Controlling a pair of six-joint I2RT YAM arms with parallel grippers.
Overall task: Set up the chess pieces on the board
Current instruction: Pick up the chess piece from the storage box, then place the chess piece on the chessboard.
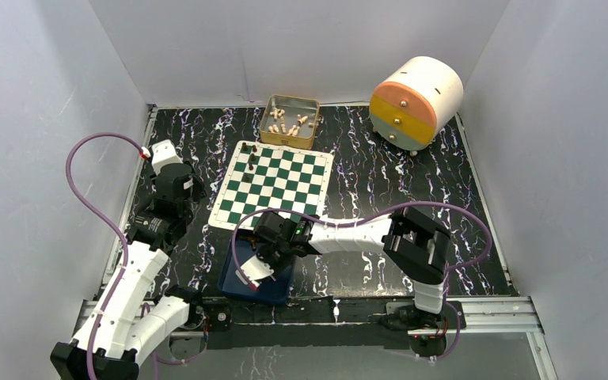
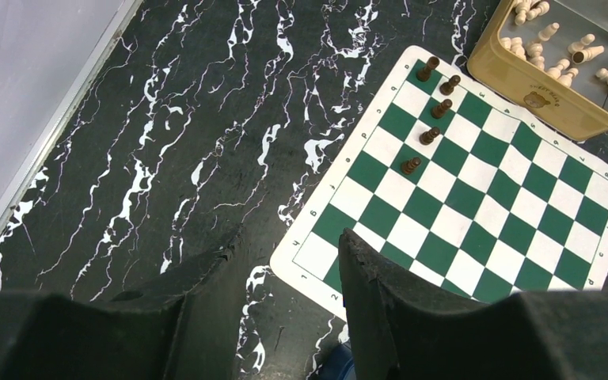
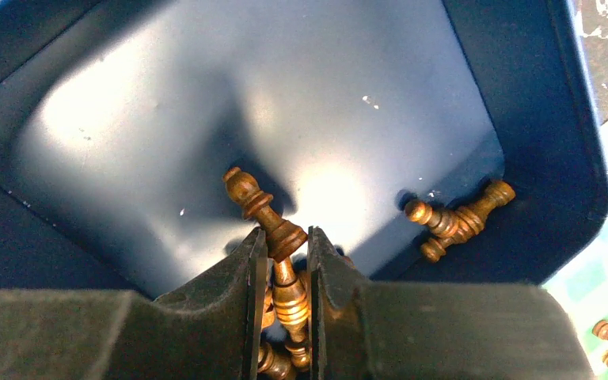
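The green-and-white board (image 1: 273, 190) (image 2: 483, 198) lies mid-table. Several dark-brown chess pieces (image 1: 252, 158) (image 2: 431, 107) stand in a line along its far-left side. More of them lie in a blue tray (image 1: 261, 289) (image 3: 206, 119), some heaped in one corner (image 3: 459, 218). My right gripper (image 1: 265, 253) (image 3: 283, 237) reaches down into that tray and is shut on one lying chess piece (image 3: 265, 210), its base pinched at the fingertips. Other pieces lie under the fingers. My left gripper (image 1: 184, 188) (image 2: 289, 237) hangs open and empty over the table by the board's left corner.
A gold tin (image 1: 290, 120) (image 2: 538, 95) holding cream-white pieces (image 2: 554, 39) stands just behind the board. A round drum with yellow, orange and grey drawers (image 1: 416, 101) lies at the back right. White walls enclose the black marbled table on three sides.
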